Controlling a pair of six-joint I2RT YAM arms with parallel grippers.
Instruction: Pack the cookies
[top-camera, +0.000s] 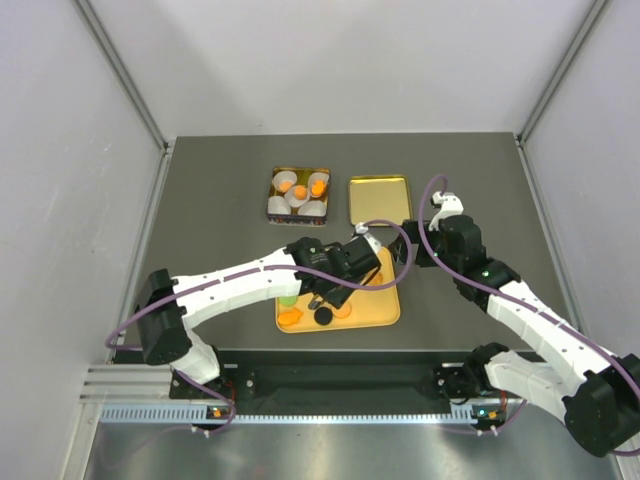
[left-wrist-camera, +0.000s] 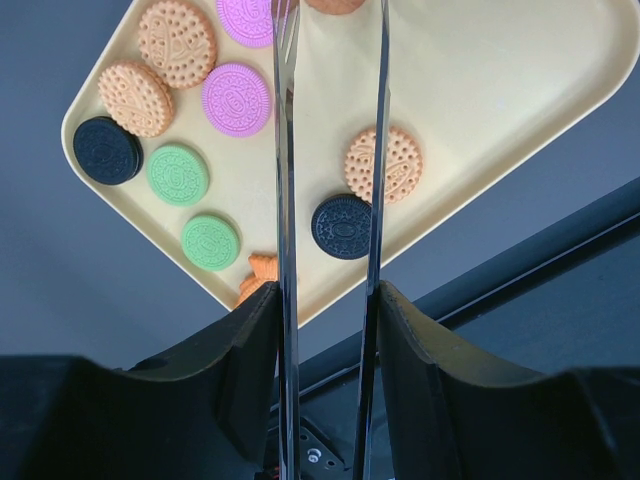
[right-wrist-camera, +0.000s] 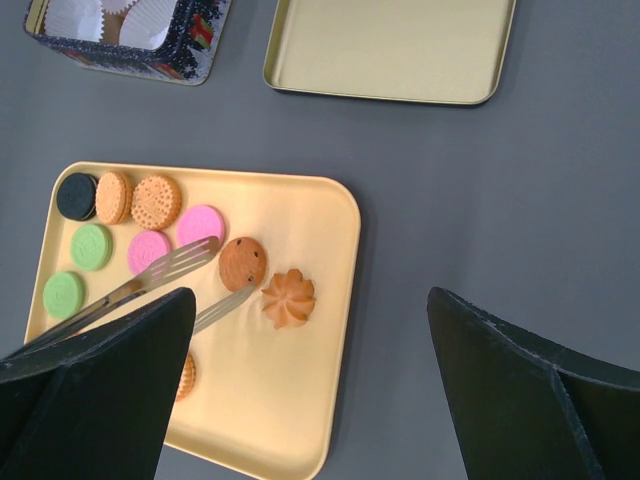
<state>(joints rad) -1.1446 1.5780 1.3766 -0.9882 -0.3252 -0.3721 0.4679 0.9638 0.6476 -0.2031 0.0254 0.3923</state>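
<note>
The left claw (left-wrist-camera: 325, 295) is clamped on a pair of metal tongs (left-wrist-camera: 286, 150), whose blades stand apart over the yellow tray (right-wrist-camera: 310, 400). The tong tips sit either side of a brown cookie (right-wrist-camera: 243, 262); whether they touch it cannot be told. Most cookies (right-wrist-camera: 150, 202) lie on that tray, and a few orange ones (top-camera: 318, 186) sit in paper cups (right-wrist-camera: 80, 15) inside the tin (right-wrist-camera: 195, 40). The right claw (right-wrist-camera: 310, 295) gapes wide, holding nothing, above the tabletop (right-wrist-camera: 480, 200). The lid (right-wrist-camera: 390, 45) lies beside the tin.

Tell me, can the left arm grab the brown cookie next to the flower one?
Probably yes. Its tongs have a tip on each side of the brown cookie, and nothing covers it.
</note>
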